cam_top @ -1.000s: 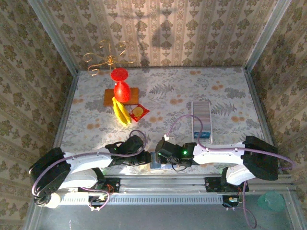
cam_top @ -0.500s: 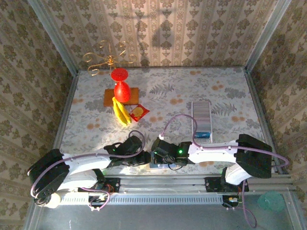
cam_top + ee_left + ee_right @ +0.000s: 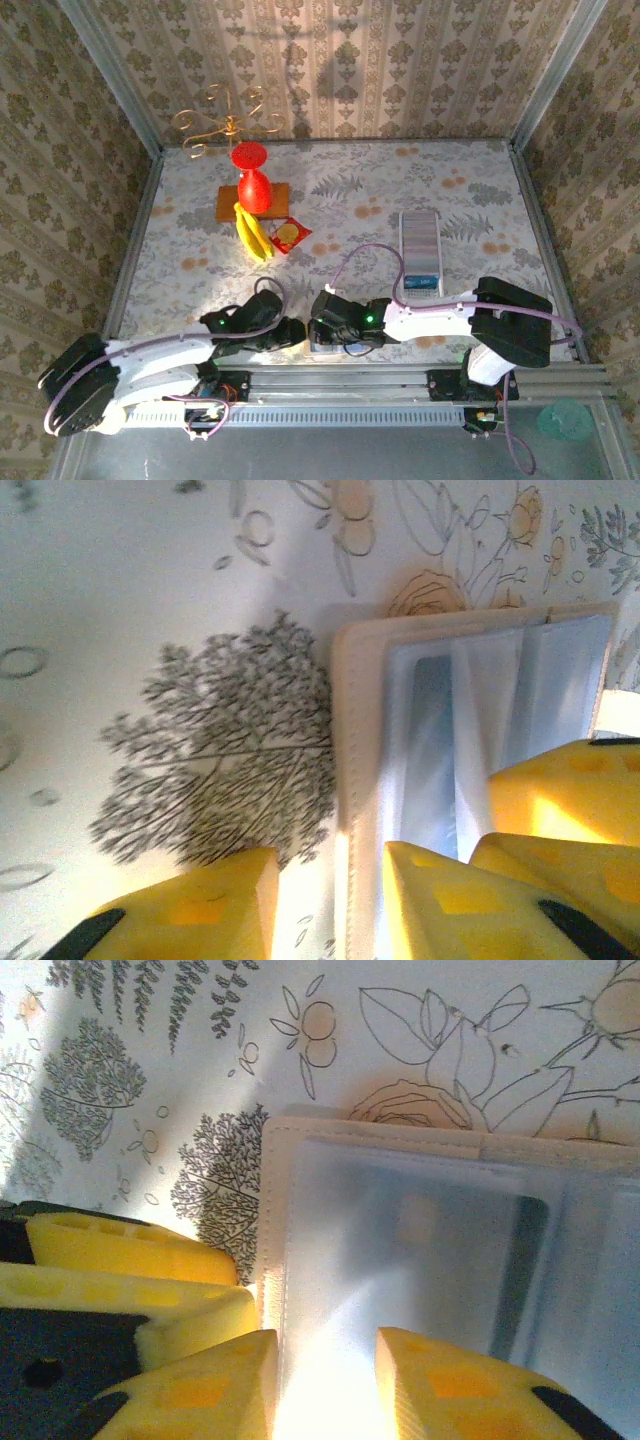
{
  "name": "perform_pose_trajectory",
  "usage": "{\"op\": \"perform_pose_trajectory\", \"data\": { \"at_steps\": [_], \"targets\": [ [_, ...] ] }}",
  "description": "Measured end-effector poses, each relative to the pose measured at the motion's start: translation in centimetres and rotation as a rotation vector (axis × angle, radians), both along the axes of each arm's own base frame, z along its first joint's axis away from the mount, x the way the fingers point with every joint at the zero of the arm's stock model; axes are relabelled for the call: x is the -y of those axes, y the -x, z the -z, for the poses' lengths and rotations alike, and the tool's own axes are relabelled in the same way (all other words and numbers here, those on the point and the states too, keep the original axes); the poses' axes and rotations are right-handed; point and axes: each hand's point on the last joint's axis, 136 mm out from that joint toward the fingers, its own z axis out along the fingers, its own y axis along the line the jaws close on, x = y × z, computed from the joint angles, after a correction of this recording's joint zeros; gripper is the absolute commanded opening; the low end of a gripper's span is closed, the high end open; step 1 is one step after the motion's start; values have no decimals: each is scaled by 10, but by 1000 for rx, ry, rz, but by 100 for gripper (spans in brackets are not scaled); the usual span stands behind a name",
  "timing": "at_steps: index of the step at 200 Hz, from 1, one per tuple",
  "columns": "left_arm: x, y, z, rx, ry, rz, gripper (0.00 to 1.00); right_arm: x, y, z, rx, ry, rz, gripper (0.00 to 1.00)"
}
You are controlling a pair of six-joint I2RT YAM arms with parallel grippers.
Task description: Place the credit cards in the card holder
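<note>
floral table (image 3: 380,190) – l gripper (image 3: 330,865), r gripper (image 3: 325,1340) astride card holder (image 3: 420,1230) edge

The card holder (image 3: 322,349) lies at the worktop's (image 3: 480,190) near edge, between the arm bases. The left gripper (image 3: 330,865) straddles its edge, and the right gripper (image 3: 325,1345) is over it, just beside. Behind and to the right lies a ribbed tray (image 3: 420,235) with a credit card (image 3: 424,283) at its near end. Bananas (image 3: 252,232) and a snack packet (image 3: 290,235) lie side by side at back left.
</note>
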Motion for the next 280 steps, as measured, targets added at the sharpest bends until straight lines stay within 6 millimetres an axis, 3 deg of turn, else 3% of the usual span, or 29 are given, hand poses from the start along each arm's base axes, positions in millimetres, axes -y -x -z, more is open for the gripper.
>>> {"op": "perform_pose_trajectory", "data": {
  "at_steps": [56,77,98,118,142,164,193,224,247,280],
  "targets": [
    [-28,-1,-13,55,-19,-69,45,-6,-3,-4,14,-48,10,56],
    [-36,-2,-14,62,-34,-87,47,-2,-9,-19,58,-58,-10,58],
    [-42,0,-10,57,-65,-86,47,12,-23,-56,164,-64,-46,60],
    [-44,-1,-8,59,-97,-78,48,35,-45,-110,328,-86,-81,61],
    [-41,-7,-13,82,-117,-64,48,80,-68,-166,577,-46,-160,65],
    [-37,-15,-18,113,-134,-53,48,127,-79,-187,737,69,-269,74],
    [-32,-31,-29,168,-155,-52,48,196,-100,-179,791,317,-387,82],
    [-30,-50,-39,215,-176,-74,48,244,-106,-139,705,535,-655,85],
    [-33,-62,-39,230,-192,-96,48,265,-106,-113,662,617,-828,91],
    [-39,-72,-30,216,-225,-122,47,268,-107,-84,703,668,-997,93]
  ]
}}
